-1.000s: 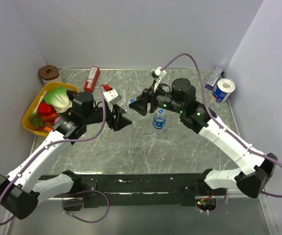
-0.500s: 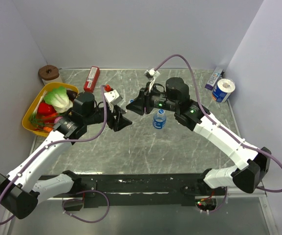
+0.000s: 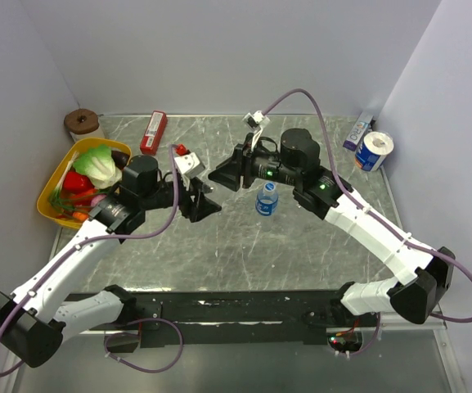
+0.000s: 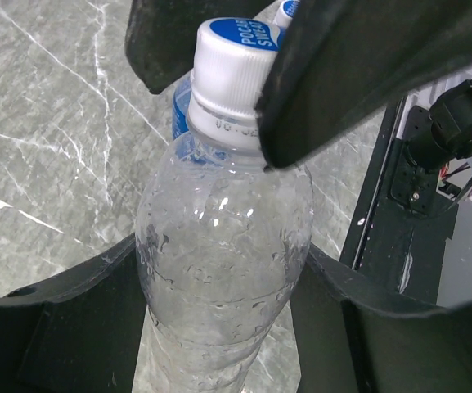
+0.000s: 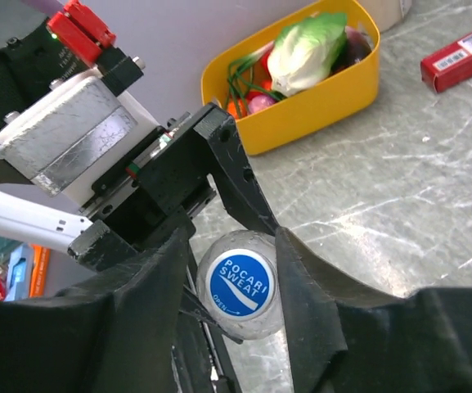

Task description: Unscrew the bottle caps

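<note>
Held bottle: clear ribbed plastic, beaded with droplets inside, raised off the table between my two arms, near the middle of the table.
Its cap: white ribbed side, round blue top printed in white with POCARI SWEAT and OPEN; it sits on the neck of the held bottle.
Left gripper: clamped on the body of the held bottle, one finger pressed against each side.
Right gripper: one finger on each side of the cap, very close to it; I cannot tell whether they are pinching it or only standing next to it.
Standing bottle: upright on the table just to the right of my right gripper, clear with a blue label, and with its own cap on.
Bottles counted: two in view, one held and one standing.
Caps counted: two, one on each bottle.
Yellow tub: one, at the left side of the table, filled with vegetables.
Red box: one, lying at the far edge.
Toilet roll: one, in the far right corner, just beside one small blue and white box.
Brown roll: one, in the far left corner.
</note>
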You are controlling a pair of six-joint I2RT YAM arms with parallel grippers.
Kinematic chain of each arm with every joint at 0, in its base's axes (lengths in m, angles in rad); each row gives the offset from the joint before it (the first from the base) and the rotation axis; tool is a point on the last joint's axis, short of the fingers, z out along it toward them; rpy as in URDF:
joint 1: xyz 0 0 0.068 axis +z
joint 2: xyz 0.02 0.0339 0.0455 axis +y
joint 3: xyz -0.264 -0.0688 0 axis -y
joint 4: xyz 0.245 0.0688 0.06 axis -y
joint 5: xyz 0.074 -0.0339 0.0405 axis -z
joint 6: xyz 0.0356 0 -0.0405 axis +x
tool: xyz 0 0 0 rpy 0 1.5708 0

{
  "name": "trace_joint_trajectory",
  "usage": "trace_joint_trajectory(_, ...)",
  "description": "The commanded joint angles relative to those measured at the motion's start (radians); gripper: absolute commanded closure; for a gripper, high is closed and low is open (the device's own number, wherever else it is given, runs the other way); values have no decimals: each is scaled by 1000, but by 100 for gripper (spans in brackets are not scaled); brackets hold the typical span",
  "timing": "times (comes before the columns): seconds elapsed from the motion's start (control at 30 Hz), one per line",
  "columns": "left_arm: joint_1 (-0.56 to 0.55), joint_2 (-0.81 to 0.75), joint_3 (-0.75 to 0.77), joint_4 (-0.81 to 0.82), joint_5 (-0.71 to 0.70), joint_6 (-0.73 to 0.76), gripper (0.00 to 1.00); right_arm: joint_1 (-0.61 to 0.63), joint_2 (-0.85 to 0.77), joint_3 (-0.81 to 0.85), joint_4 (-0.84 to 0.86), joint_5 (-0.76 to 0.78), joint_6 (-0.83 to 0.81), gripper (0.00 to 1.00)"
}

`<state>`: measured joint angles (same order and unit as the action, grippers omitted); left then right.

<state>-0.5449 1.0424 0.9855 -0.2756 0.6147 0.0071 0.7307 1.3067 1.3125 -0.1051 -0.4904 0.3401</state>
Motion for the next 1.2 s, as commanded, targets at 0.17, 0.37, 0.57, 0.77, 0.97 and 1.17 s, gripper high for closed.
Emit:
trace_joint_trajectory(0.17, -1, -48, -10, 35, 77, 16, 43, 3, -43, -25, 94, -7, 27, 69)
trace_joint_trajectory(0.37, 42, -65, -7, 45, 279, 21, 43, -23, -72, -56, 122, -53, 10, 76)
trace_joint_trajectory(0.57, 111, -93, -4, 105, 465, 1, 43, -73, -109, -118, 190, -166, 11, 76)
trace_joint_trajectory(0.77, 122, -76, 16, 90, 525, -32, 43, -73, -110, -98, 131, -206, -70, 72)
trace_joint_trajectory(0.97, 131, -79, -1, 131, 536, -58, 48, -76, -124, -105, 122, -194, -79, 61)
trace_joint_trajectory(1.17, 131, -78, -2, 125, 543, -53, 49, -99, -138, -121, 136, -198, -62, 50)
